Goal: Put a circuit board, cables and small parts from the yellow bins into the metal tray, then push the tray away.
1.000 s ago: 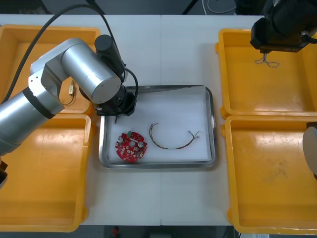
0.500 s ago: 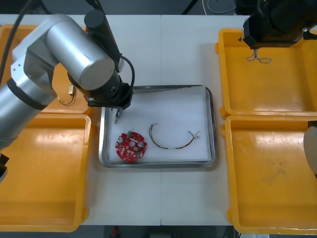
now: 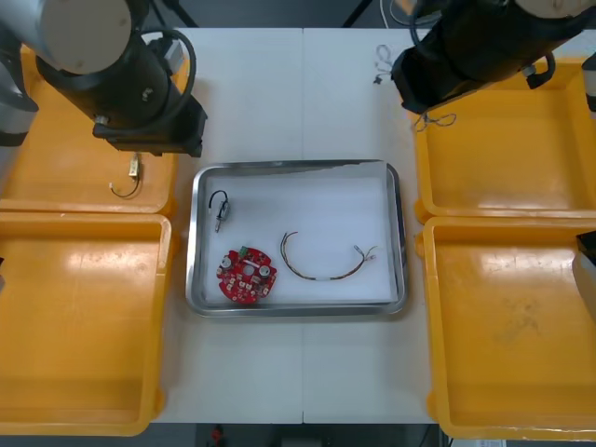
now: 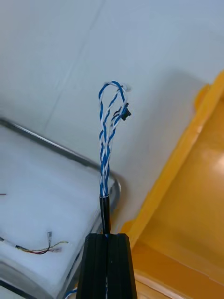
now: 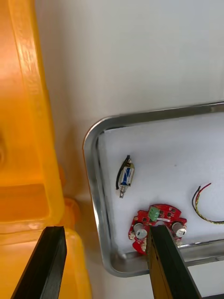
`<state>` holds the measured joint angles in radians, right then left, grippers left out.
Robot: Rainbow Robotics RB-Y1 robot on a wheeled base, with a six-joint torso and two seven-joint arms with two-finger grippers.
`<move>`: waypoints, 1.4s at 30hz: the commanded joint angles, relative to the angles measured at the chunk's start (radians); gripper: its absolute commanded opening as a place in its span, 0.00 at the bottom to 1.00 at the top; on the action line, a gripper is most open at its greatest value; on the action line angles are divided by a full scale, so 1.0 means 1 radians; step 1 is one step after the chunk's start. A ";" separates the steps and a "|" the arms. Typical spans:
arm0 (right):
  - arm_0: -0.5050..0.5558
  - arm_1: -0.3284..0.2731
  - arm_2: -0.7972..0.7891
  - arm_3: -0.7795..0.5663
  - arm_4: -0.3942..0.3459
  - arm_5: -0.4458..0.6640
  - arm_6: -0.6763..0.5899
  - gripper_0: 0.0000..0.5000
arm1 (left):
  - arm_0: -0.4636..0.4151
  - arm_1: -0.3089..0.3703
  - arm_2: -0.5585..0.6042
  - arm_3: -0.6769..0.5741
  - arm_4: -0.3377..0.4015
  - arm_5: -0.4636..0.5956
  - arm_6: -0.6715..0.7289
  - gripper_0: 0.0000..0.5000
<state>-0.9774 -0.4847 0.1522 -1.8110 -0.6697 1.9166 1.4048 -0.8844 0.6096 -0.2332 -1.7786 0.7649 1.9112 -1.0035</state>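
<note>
My right gripper [image 4: 106, 236] is shut on a twisted blue and white cable [image 4: 108, 140], whose loop sticks out past the fingertips above the bare table, between the metal tray's corner [image 4: 114, 184] and an orange bin. From the front, the right arm hangs over the far right bin's inner edge, with the cable's tail [image 3: 438, 119] dangling below it. The tray [image 3: 396, 233] holds a round red circuit board [image 3: 247, 276], a red and yellow cable [image 3: 326, 267] and a small metal part [image 3: 220, 207] with a black wire. My left gripper [image 5: 107, 229] is open, raised above the tray's corner near the far left bin.
Yellow bins stand two to each side of the tray. The far left bin [image 3: 56, 186] holds a small metal part on a wire [image 3: 126, 182]. The near left bin [image 3: 84, 317] and near right bin [image 3: 512, 326] look bare. Open table lies beyond and in front of the tray.
My left gripper rose from the small metal part in the tray, back toward the far left bin. The right arm carried the blue and white cable leftward toward the tray.
</note>
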 commanded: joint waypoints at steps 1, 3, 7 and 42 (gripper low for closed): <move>-0.032 0.008 0.089 -0.070 -0.042 0.003 0.043 0.00 | -0.053 0.064 0.058 0.036 0.010 0.009 -0.193 1.00; -0.032 0.025 0.138 -0.088 -0.034 0.003 0.089 0.00 | -0.053 0.075 0.081 0.073 -0.001 0.009 -0.244 1.00; -0.032 0.054 0.202 -0.093 -0.004 0.003 0.198 0.00 | -0.051 0.084 0.115 0.133 -0.024 0.009 -0.319 1.00; 0.085 0.057 0.567 0.188 0.131 -0.375 0.600 0.00 | -0.051 0.070 0.006 0.624 -0.087 -0.394 -0.423 1.00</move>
<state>-0.8974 -0.4188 0.7086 -1.6178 -0.5309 1.5594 1.9708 -0.8888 0.6582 -0.2062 -1.1772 0.6678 1.5439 -1.3395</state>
